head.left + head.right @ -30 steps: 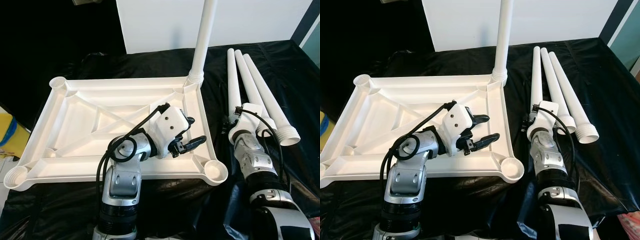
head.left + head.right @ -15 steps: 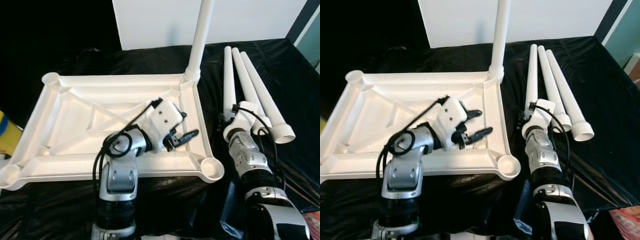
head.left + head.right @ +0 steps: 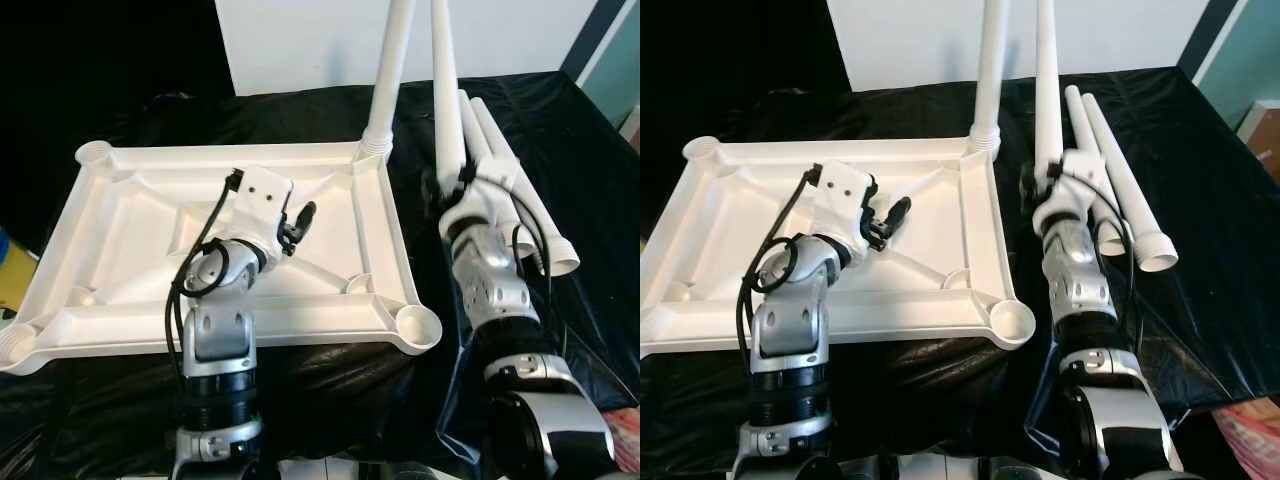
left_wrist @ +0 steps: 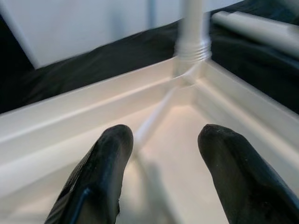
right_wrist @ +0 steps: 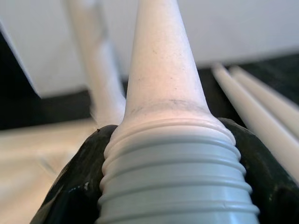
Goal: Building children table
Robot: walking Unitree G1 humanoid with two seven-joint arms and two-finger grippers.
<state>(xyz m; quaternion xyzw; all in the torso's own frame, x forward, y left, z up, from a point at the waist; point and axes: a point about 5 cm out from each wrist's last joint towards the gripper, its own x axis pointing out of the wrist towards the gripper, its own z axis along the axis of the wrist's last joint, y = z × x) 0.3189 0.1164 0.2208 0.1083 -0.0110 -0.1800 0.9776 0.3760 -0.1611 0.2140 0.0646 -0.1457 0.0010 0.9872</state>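
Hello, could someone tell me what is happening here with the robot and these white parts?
The robot is assembling a small white table. The tabletop lies upside down on a black cloth, with one leg already standing in a far corner socket. The right tool is shut on a second leg, holding it raised beside the tabletop. Two more legs lie on the cloth. The left tool hovers open above the tabletop, holding nothing.

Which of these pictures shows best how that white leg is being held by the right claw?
The right wrist view: the leg's threaded end sits clamped between the black fingers of the right gripper. The two eye views show the leg raised beside the tabletop, the grip hidden by the wrist. The left wrist view shows the corner leg instead.
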